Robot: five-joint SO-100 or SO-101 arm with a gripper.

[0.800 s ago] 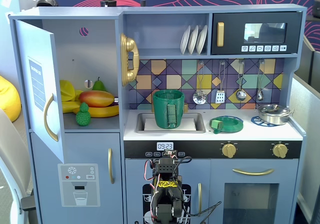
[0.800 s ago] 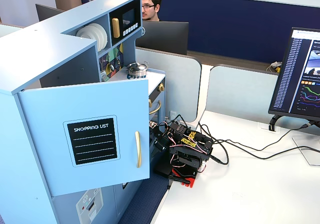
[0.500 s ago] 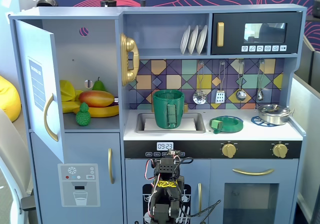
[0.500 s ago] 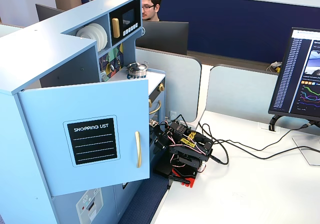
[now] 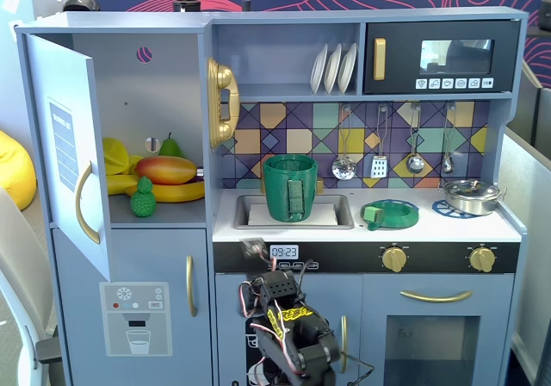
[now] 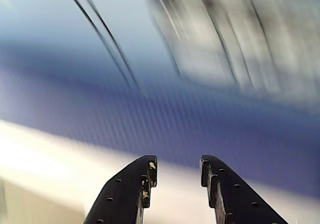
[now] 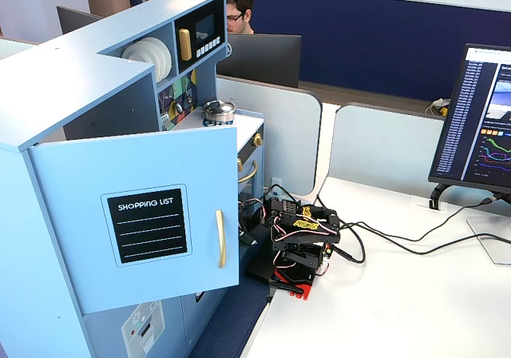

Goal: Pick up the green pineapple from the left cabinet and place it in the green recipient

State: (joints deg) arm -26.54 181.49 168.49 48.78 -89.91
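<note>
— Since the earlier frames the arm (image 5: 288,339) has unfolded a little: in a fixed view facing the kitchen its upper links now lean left and something small and blurred sits at the control strip just left of the clock. Does that match the side camera?

— Yes; in a fixed view from the side the arm (image 7: 297,234) has lifted from its folded heap and reaches toward the kitchen front. Its tip goes behind the open door (image 7: 136,214), so I cannot see it there.

— And the gripper (image 6: 176,170)?

— Only the wrist view shows it clearly. Two dark fingers (image 6: 131,194) rise from the bottom edge with a plain gap between them, moderately apart and holding nothing. Everything beyond them is motion-smeared bands of blue, white and grey; I cannot tell what it faces.

— Where is the green pineapple (image 5: 143,198)?

— On the shelf of the left cabinet (image 5: 164,84), at the front, just ahead of the mango (image 5: 166,169) and bananas (image 5: 176,191). A pear (image 5: 170,146) peeks up behind the mango, mostly hidden. The door's edge cuts off the left part of the fruit pile.

— The green recipient (image 5: 290,187)?

— Standing upright in the sink (image 5: 331,215), strap handle facing the camera; its inside is not visible. A flat green dish (image 5: 390,213) lies on the counter to its right, apart from it.

— From the side?

— Door and wall hide the shelf, the fruit and the sink entirely.
</note>
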